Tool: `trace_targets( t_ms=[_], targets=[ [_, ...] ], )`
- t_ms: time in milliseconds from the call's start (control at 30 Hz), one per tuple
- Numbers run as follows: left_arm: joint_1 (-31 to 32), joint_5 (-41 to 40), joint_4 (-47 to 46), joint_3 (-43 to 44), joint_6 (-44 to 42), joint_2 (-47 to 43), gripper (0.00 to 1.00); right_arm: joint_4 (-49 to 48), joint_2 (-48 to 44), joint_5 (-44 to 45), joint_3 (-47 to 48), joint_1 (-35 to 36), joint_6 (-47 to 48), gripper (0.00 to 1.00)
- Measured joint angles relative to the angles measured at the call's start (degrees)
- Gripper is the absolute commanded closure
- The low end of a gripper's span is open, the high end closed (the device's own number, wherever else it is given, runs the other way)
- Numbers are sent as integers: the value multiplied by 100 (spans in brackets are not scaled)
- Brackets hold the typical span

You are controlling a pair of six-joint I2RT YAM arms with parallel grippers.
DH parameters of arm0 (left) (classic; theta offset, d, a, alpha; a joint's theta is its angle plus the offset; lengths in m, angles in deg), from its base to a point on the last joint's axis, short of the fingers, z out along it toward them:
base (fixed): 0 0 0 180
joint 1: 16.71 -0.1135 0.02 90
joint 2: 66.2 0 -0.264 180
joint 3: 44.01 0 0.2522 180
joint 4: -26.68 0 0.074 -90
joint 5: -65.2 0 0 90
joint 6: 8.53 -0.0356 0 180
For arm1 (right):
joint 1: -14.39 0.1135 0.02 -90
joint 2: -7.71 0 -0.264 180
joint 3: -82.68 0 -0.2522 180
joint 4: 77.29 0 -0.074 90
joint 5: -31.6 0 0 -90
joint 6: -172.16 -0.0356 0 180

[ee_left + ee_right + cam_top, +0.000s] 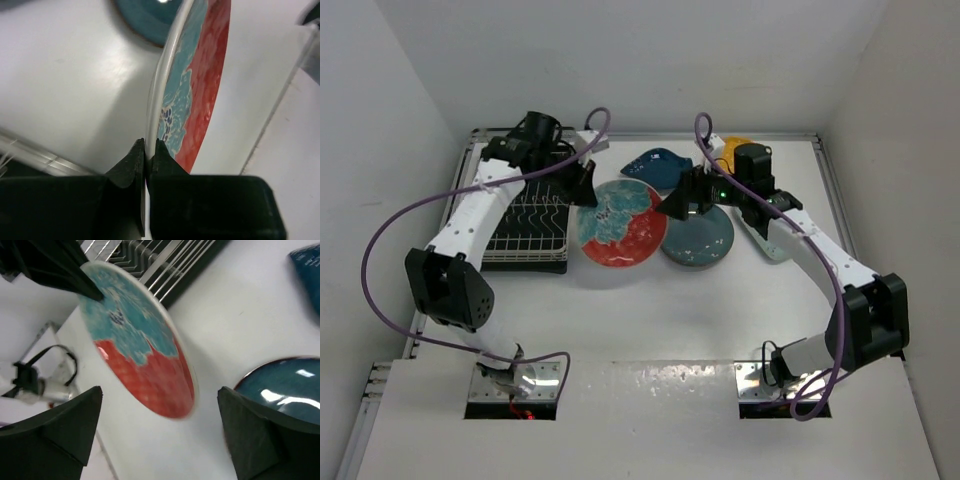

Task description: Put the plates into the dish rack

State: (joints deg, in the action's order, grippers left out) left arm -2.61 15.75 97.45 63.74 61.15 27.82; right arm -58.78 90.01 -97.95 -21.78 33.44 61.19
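My left gripper (586,186) is shut on the left rim of the round red-and-teal floral plate (620,224), which is tilted beside the white wire dish rack (527,228). In the left wrist view both fingers (131,165) pinch the plate's edge (195,90). My right gripper (685,200) is open and empty, hovering just right of that plate (145,365) and over the round dark teal plate (698,240). The dark blue leaf-shaped plate (658,165), the yellow plate (736,148) and the pale mint oblong plate (766,238) lie on the table behind and under the right arm.
The rack (165,260) holds no plates in the part I can see. The dark teal plate (285,390) lies flat right of the floral one. White walls close the table on the left, back and right. A purple cable loops off each arm.
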Motion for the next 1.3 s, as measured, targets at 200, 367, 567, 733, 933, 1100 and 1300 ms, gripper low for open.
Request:
trace_targets(
  t_ms=[200, 367, 567, 733, 933, 1100, 1300],
  targets=[
    [-737, -997, 173, 1436, 570, 81, 100, -251, 4, 754, 157, -22, -400, 0],
    [-1497, -2006, -57, 2820, 890, 68, 100, -284, 0, 1119, 153, -103, -531, 0],
    [-1779, -4500, -385, 2686, 625, -199, 100, -284, -4, 1272, 79, -177, -647, 0],
    [-1971, -5751, -219, 1812, 372, -291, 100, -258, 79, 1222, 142, -177, -717, 0],
    [-2288, -6116, -284, 938, 302, -391, 100, 125, 737, 1075, 925, -177, -743, 0],
    [-2627, -5825, -468, 321, 433, -544, 100, 214, 874, 1019, 1222, -170, -820, 0],
    [-2833, -5628, -562, 308, 444, -573, 100, 201, 874, 944, 1274, -166, -931, 0]
  ],
)
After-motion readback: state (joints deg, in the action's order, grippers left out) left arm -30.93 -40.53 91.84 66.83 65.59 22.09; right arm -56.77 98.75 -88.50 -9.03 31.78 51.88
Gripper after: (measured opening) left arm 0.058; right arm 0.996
